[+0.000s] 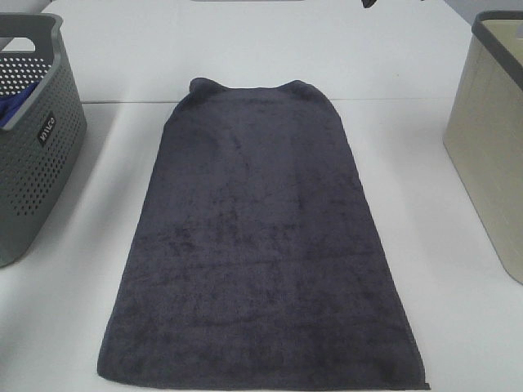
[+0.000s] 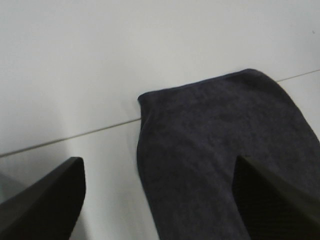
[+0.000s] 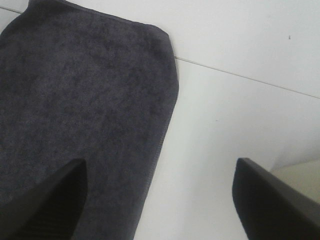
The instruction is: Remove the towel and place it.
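Note:
The dark charcoal-grey towel [image 1: 260, 237] lies flat and lengthwise on the white table, its far end slightly bunched at the corners. Only the fingertips of one gripper show at the top edge of the exterior high view. In the left wrist view the left gripper [image 2: 159, 210] is open and empty, its black fingers [image 2: 42, 205] spread above the towel's [image 2: 215, 150] far left corner. In the right wrist view the right gripper [image 3: 160, 205] is open and empty, its fingers [image 3: 272, 200] spread over the towel's [image 3: 85, 105] far right edge.
A grey perforated basket [image 1: 33, 139] holding a blue cloth [image 1: 15, 106] stands at the left. A beige basket [image 1: 490, 139] stands at the right and shows as a corner in the right wrist view [image 3: 300, 175]. A table seam [image 1: 409, 100] runs across behind the towel's far end.

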You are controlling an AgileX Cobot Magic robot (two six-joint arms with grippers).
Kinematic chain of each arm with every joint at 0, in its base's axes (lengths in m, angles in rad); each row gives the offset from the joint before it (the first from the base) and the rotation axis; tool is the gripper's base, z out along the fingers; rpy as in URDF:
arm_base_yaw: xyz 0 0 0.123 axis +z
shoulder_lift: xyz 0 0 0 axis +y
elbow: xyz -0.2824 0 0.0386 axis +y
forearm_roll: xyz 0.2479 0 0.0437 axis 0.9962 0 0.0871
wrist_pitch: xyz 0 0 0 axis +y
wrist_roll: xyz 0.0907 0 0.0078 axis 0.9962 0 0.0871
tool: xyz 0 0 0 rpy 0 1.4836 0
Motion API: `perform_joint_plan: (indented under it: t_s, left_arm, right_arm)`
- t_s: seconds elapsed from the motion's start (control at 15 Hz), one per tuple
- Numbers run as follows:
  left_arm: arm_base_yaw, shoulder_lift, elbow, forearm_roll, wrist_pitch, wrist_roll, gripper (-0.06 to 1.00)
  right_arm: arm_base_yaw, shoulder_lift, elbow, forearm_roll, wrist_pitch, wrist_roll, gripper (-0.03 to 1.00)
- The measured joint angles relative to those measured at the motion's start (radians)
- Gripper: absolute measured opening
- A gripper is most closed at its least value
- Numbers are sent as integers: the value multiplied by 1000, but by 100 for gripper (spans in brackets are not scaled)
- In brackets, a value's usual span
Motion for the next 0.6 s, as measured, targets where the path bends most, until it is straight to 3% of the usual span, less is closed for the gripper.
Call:
perform_joint_plan:
  t_s: [0.33, 0.47, 0.6]
  left_arm:
    - [194, -107, 0, 49, 223, -70, 76]
    - [225, -138, 11, 57, 295, -44, 76]
    - [227, -192, 83, 69, 304, -32, 76]
  right_arm:
    - [-60, -91, 0, -68, 115, 125, 78]
    - [-60, -120, 0, -77, 184, 143, 78]
    - [-58, -146, 11, -77, 203, 146, 78]
